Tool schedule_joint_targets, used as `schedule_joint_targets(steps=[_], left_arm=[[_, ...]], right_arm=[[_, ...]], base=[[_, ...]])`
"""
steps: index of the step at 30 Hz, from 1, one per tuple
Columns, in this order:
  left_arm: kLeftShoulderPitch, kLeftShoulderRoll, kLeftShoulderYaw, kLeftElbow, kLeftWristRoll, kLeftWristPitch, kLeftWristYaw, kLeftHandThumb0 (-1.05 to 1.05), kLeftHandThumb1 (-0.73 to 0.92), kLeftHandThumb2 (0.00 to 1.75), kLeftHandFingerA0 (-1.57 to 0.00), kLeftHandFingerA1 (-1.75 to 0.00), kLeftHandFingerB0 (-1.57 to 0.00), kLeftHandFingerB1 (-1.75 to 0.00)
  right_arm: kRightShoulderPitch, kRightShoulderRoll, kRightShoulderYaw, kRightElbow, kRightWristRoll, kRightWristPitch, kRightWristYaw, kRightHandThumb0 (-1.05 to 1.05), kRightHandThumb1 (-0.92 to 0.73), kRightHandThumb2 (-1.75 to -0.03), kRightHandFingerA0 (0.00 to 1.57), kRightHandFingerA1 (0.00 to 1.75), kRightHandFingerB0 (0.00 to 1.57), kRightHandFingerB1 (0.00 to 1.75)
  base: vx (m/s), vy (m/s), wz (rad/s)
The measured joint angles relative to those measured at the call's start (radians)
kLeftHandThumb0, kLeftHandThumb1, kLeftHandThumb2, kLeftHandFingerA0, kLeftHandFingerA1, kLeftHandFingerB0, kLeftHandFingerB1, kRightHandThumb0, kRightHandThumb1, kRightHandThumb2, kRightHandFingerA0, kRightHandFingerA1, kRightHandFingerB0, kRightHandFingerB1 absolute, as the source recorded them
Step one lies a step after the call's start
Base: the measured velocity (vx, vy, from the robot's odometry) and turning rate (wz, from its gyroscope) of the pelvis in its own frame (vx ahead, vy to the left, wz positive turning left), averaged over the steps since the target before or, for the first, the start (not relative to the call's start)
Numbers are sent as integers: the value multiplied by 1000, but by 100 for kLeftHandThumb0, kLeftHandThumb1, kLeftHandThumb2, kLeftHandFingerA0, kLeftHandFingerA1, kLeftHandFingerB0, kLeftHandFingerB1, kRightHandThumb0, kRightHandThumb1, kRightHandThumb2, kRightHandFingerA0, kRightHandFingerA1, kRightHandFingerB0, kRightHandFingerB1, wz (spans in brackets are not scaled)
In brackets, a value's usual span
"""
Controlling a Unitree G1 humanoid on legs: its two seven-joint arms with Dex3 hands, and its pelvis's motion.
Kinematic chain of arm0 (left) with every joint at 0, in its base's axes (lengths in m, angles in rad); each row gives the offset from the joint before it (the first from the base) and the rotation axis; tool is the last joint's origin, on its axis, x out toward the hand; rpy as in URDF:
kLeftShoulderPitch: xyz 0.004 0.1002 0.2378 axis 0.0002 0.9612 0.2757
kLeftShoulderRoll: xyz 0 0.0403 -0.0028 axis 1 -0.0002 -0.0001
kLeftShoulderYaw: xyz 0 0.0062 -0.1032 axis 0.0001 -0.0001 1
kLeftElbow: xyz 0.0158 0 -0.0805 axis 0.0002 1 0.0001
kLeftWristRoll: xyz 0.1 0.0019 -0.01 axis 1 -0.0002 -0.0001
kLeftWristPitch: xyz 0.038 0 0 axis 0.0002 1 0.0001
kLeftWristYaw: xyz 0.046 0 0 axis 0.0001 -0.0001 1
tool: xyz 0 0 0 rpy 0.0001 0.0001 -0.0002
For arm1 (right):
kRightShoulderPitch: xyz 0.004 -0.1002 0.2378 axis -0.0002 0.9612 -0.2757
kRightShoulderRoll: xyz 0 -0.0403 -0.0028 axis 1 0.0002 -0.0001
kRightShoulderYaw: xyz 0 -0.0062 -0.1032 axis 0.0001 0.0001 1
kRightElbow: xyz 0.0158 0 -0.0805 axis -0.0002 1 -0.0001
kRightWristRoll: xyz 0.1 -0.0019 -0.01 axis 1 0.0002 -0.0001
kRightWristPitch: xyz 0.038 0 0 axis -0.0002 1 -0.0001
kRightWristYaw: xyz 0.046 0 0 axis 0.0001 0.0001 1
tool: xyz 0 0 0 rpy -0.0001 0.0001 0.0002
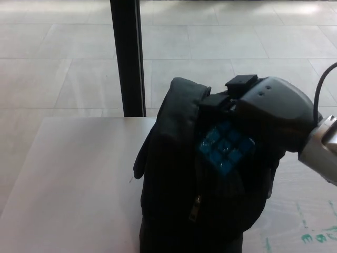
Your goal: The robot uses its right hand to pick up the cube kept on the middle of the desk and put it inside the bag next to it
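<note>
Nearest the camera, at the bottom edge of the head view, a black bag (174, 205) stands upright on the pale desk (73, 179), its lower part cut off by the frame. A zipper pull (195, 206) hangs on its front face, and a flap of dark fabric droops off its left side. To the right, green scribbles (318, 235) mark the desk surface.

Higher up, the right hand (263, 118) reaches in from the right over the top of the bag, its dark rounded back turned upward and a pale forearm (321, 147) trailing off toward the frame edge. Its fingers are letting go of the blue cube (226, 146), which sits at the mouth of the bag, its gridded face tilted toward the camera and dark bag fabric all around it. Whether the cube touches the fabric is hard to tell.

Beyond the desk, a black post (126, 58) rises in front of a light tiled floor (63, 58).
</note>
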Motion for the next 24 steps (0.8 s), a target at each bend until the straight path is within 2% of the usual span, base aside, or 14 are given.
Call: schedule_joint_targets(steps=[2,3,5,6,7,9,10,11,13,14,18,20,22,24], left_arm=[[0,0,-2,0,1,-1,0,-49,62,57,-30,-51,-47,-46],[0,0,-2,0,1,-3,0,-47,62,58,-28,-52,-52,-48],[1,0,-2,0,0,-3,0,-46,62,57,-29,-52,-55,-50],[1,0,-2,0,0,-3,0,-48,62,58,-29,-51,-48,-47],[1,0,-2,0,0,-3,0,-48,62,57,-29,-53,-51,-49],[2,0,-2,-1,0,-3,0,-48,61,57,-30,-53,-52,-50],[2,0,-2,-1,0,-3,0,-49,60,57,-30,-52,-49,-47],[3,0,-2,-1,0,-3,0,-51,58,57,-29,-52,-48,-47],[3,0,-1,-1,0,-3,0,-51,58,57,-29,-52,-48,-47],[3,0,-1,-1,0,-3,-1,-49,60,57,-29,-51,-45,-46],[4,0,-2,-4,0,-3,-1,-49,62,58,-28,-50,-41,-45],[4,0,-2,-8,0,-3,-1,-48,60,58,-31,-51,-43,-46],[5,0,-2,-11,0,-2,0,-53,62,59,-29,-51,-39,-44],[11,0,-3,-18,1,-3,0,-51,62,58,-29,-50,-40,-44]], right_arm=[[3,-11,13,-10,-29,2,7,-62,-43,-80,35,67,4,37],[6,-17,20,-21,-43,9,19,-78,-46,-79,0,4,0,4],[15,-27,31,-46,-74,25,45,-80,-50,-83,0,3,0,0],[18,-32,32,-55,-88,32,56,-79,-46,-55,0,0,0,0],[20,-38,34,-67,-104,40,69,-86,-51,-88,0,15,0,0],[20,-49,36,-89,-133,54,95,-85,-51,-88,0,16,0,0],[20,-55,36,-101,-146,61,109,-86,-46,-56,0,0,0,0],[20,-59,37,-114,-162,68,123,-84,-51,-89,0,18,0,1],[19,-65,36,-134,-188,79,150,-84,-51,-89,0,18,0,1],[18,-68,36,-145,-201,85,165,-86,-47,-55,0,0,0,0],[8,-72,33,-176,-231,103,220,-87,-50,-56,0,0,0,0],[2,-72,30,-192,-241,112,250,-85,-49,-85,0,13,5,0],[-2,-71,24,-200,-245,121,277,-70,-40,-82,1,28,14,46],[-6,-59,2,-197,-236,135,300,-71,-44,-82,2,36,20,48]], base=[[0,0,0],[0,0,0],[0,0,0],[0,0,0],[0,0,0],[0,0,0],[0,0,0],[0,0,0],[0,0,0],[0,0,0],[0,0,0],[0,0,0],[0,0,0],[0,0,0]])
